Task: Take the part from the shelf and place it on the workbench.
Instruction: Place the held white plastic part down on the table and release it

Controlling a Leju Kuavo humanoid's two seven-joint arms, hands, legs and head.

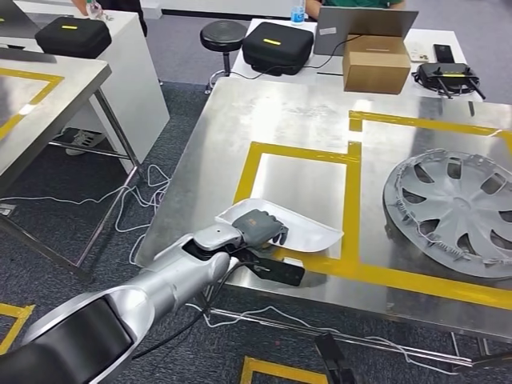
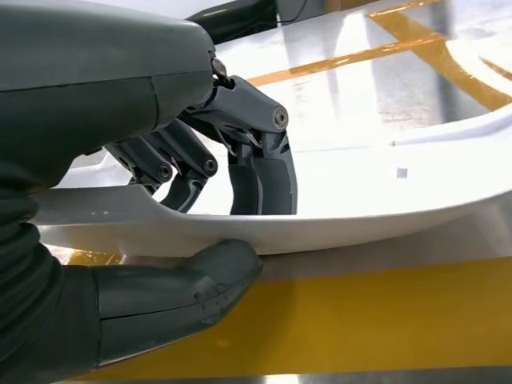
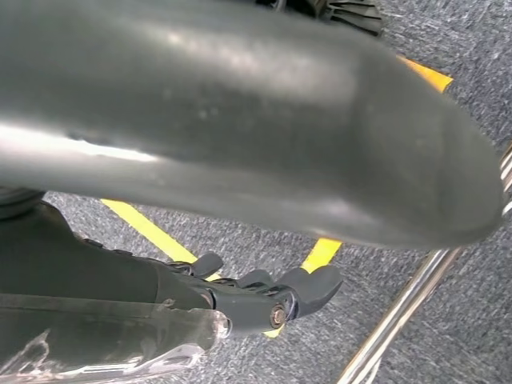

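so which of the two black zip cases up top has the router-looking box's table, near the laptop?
The black case at top centre, with a yellow stripe, beside the laptop and cardboard box. The other black case sits on the white table at top left.

No text, label, brand or number is legible anywhere.

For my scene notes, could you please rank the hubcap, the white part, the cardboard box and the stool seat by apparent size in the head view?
1. hubcap, cut off at the frame edge
2. white part
3. cardboard box
4. stool seat

The box and stool stand farther off, so their true sizes may differ.
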